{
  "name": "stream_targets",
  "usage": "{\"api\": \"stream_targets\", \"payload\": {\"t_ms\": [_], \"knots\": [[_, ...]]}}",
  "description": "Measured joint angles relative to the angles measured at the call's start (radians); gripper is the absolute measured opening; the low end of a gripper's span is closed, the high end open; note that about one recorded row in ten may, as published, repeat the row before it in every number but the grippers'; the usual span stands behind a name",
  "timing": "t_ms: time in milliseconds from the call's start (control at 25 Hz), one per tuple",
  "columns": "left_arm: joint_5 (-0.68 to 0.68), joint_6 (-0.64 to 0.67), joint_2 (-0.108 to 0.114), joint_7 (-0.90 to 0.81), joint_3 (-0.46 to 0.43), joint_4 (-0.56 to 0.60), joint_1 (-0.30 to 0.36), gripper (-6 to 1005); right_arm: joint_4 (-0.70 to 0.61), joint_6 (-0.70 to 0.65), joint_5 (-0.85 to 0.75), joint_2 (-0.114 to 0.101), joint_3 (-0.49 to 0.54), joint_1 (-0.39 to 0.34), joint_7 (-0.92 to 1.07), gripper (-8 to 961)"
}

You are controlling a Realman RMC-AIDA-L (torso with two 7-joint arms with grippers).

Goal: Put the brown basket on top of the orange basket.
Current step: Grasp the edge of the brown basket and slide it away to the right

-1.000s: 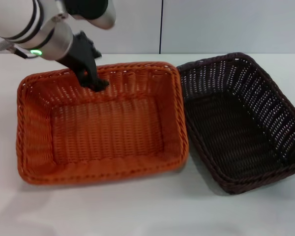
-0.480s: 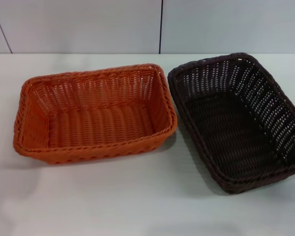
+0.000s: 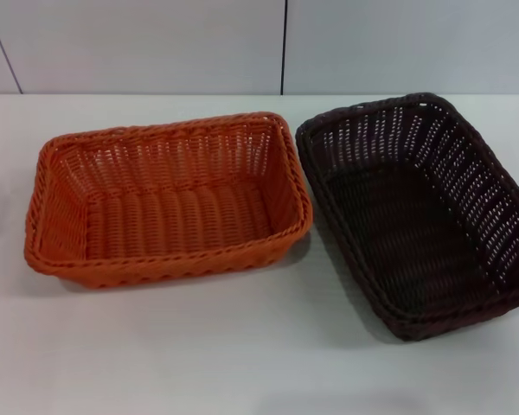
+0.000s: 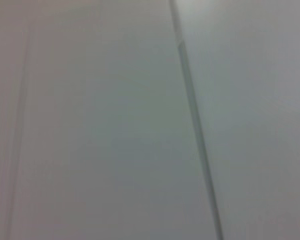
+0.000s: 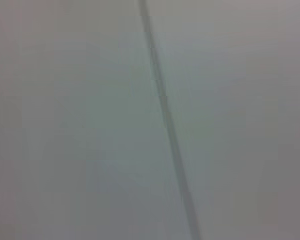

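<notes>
The orange basket (image 3: 164,203) sits on the white table at the left of the head view, empty, its long side across the view. The brown basket (image 3: 424,212) sits right beside it on the right, empty, angled a little, its rim close to the orange basket's right rim. Neither gripper shows in the head view. The left wrist and right wrist views show only a pale wall with a dark seam, no fingers and no basket.
The white table (image 3: 242,354) runs to a pale panelled wall (image 3: 156,43) at the back, with a dark vertical seam (image 3: 284,47) behind the gap between the baskets. The brown basket reaches the right edge of the head view.
One second ago my left arm reached over the orange basket's far rim; it has gone out of view. The orange basket now sits a little farther left and back. The brown basket has not moved.
</notes>
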Motion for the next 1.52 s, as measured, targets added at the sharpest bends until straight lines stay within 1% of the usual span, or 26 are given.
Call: {"api": "stream_targets", "payload": {"t_ms": [40, 80, 120, 160, 200, 240, 280, 320, 360, 480, 520, 600, 680, 760, 840, 880, 920, 960, 1000, 1040, 1080, 1120, 1280, 1320, 1400, 1520], "knots": [[-0.024, 0.066, 0.0, -0.022, 0.014, 0.094, -0.01, 783, -0.03, -0.012, -0.036, -0.006, 0.004, 0.0, 0.0, 794], [-0.042, 0.113, 0.0, -0.038, 0.023, 0.162, -0.019, 783, -0.109, -0.075, -0.121, -0.025, 0.015, -0.003, 0.0, 794], [-0.042, 0.113, 0.0, -0.038, 0.023, 0.162, -0.019, 783, -0.109, -0.075, -0.121, -0.025, 0.015, -0.003, 0.0, 794], [-0.062, 0.162, -0.001, -0.053, 0.031, 0.238, -0.03, 783, -0.154, -0.122, -0.162, -0.036, 0.02, -0.005, 0.0, 794], [-0.12, 0.244, -0.005, -0.078, 0.052, 0.401, -0.056, 783, -0.202, -0.174, -0.201, -0.049, 0.028, -0.005, 0.0, 794], [-0.131, 0.251, -0.005, -0.081, 0.056, 0.418, -0.059, 783, -0.256, -0.247, -0.248, -0.061, 0.043, -0.007, 0.0, 794], [-0.161, 0.264, -0.005, -0.086, 0.07, 0.457, -0.064, 783, -0.36, -0.4, -0.34, -0.075, 0.091, -0.008, 0.0, 794], [-0.19, 0.271, -0.005, -0.09, 0.084, 0.479, -0.067, 783, -0.36, -0.4, -0.34, -0.075, 0.091, -0.008, 0.0, 794], [-0.213, 0.274, -0.005, -0.091, 0.095, 0.494, -0.067, 783, -0.468, -0.58, -0.424, -0.08, 0.164, -0.008, 0.0, 794], [-0.263, 0.282, -0.005, -0.092, 0.124, 0.529, -0.069, 783, -0.635, -0.948, -0.5, -0.08, 0.278, 0.009, 0.0, 794], [-0.263, 0.282, -0.005, -0.092, 0.124, 0.529, -0.069, 783, -0.635, -0.948, -0.5, -0.08, 0.278, 0.009, 0.0, 794], [-0.267, 0.281, -0.005, -0.092, 0.125, 0.538, -0.071, 783, -0.724, -1.217, -0.517, -0.079, 0.349, 0.042, -0.023, 794], [-0.268, 0.27, -0.006, -0.094, 0.126, 0.544, -0.079, 783, -0.813, -1.463, -0.518, -0.068, 0.426, 0.073, -0.08, 793], [-0.268, 0.268, -0.005, -0.094, 0.127, 0.546, -0.081, 783, -0.936, -1.77, -0.514, -0.044, 0.539, 0.107, -0.153, 793], [-0.269, 0.265, -0.005, -0.094, 0.127, 0.563, -0.096, 783, -1.055, -2.031, -0.512, -0.019, 0.64, 0.137, -0.225, 792], [-0.275, 0.262, -0.004, -0.095, 0.127, 0.578, -0.11, 783, -1.172, -2.285, -0.511, -0.001, 0.721, 0.163, -0.285, 792], [-0.281, 0.255, -0.004, -0.098, 0.126, 0.592, -0.123, 783, -1.267, -2.466, -0.508, 0.0, 0.778, 0.187, -0.3, 792], [-0.281, 0.255, -0.004, -0.098, 0.126, 0.592, -0.123, 783, -1.267, -2.466, -0.508, 0.0, 0.778, 0.187, -0.3, 791], [-0.283, 0.251, -0.004, -0.099, 0.124, 0.597, -0.127, 783, -1.315, -2.559, -0.504, -0.001, 0.813, 0.209, -0.301, 791], [-0.283, 0.251, -0.004, -0.099, 0.124, 0.597, -0.127, 783, -1.315, -2.559, -0.504, -0.001, 0.813, 0.209, -0.301, 791], [-0.285, 0.246, -0.004, -0.1, 0.123, 0.607, -0.136, 783, -1.37, -2.74, -0.496, -0.004, 0.875, 0.25, -0.316, 791], [-0.285, 0.246, -0.004, -0.1, 0.123, 0.607, -0.136, 783, -1.37, -2.74, -0.496, -0.004, 0.875, 0.25, -0.316, 791], [-0.297, 0.222, -0.005, -0.102, 0.121, 0.62, -0.157, 783, -1.404, -3.097, -0.493, -0.006, 0.949, 0.329, -0.45, 790], [-0.297, 0.222, -0.005, -0.102, 0.121, 0.62, -0.157, 783, -1.404, -3.097, -0.493, -0.006, 0.949, 0.329, -0.45, 790], [-0.298, 0.216, -0.005, -0.102, 0.12, 0.621, -0.16, 783, -1.397, -3.179, -0.504, -0.006, 0.944, 0.335, -0.487, 790], [-0.303, 0.213, -0.005, -0.102, 0.12, 0.621, -0.161, 783, -1.392, -3.231, -0.508, -0.004, 0.929, 0.333, -0.516, 789]]}}
